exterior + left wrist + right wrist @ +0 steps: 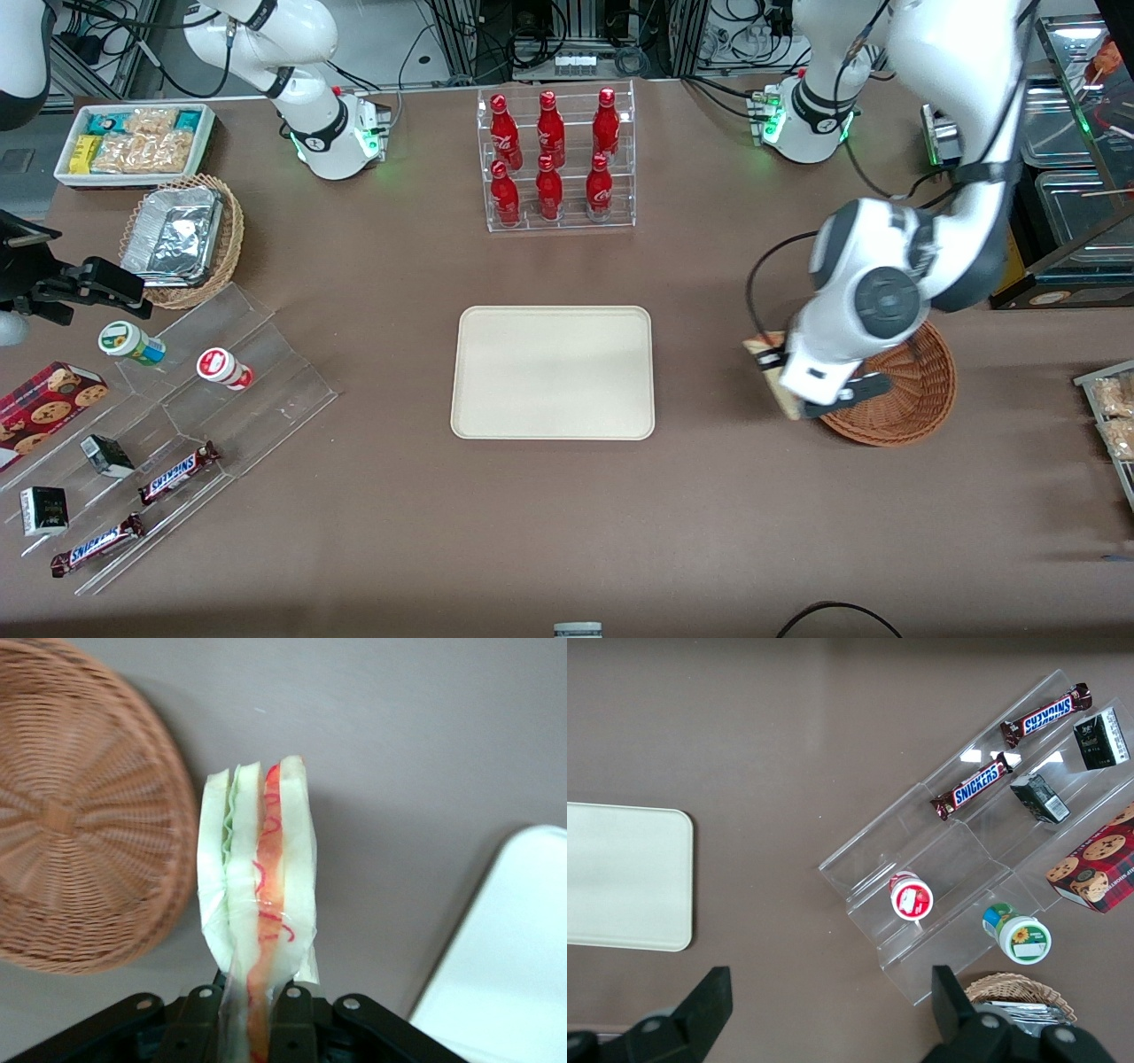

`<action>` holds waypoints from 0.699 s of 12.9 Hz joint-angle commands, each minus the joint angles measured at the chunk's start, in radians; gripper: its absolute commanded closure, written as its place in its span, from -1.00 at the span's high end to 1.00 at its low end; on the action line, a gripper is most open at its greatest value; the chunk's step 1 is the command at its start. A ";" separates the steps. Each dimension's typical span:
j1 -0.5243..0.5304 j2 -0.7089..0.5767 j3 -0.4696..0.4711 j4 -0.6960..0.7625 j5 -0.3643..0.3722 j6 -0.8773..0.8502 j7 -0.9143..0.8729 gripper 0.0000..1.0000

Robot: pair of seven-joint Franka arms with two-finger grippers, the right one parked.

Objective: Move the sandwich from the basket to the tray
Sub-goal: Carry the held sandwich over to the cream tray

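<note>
A: Item one, claw [257, 1005]: state and position?

B: Claw pinched the sandwich [257, 895] at its lower end, fingers pressed against the bread faces. It hung above bare surface [709, 496], just off the basket [912, 399] rim at the basket's 9 o'clock in the front view.

A: Item two, sandwich?

B: Held edge-on, red and green filling showing, clear of the basket, not touching the surface as far as could be judged.

A: Item three, tray [554, 372]?

B: Bare, well apart from the sandwich, toward the parked arm's end.

A: Risks?

B: Narrow grip on soft bread: layers might splay or slip in transit; a release short of the rim would land it on the surface.
</note>
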 commanded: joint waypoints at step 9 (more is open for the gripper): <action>-0.296 0.210 -0.002 0.142 -0.065 0.196 0.021 -0.66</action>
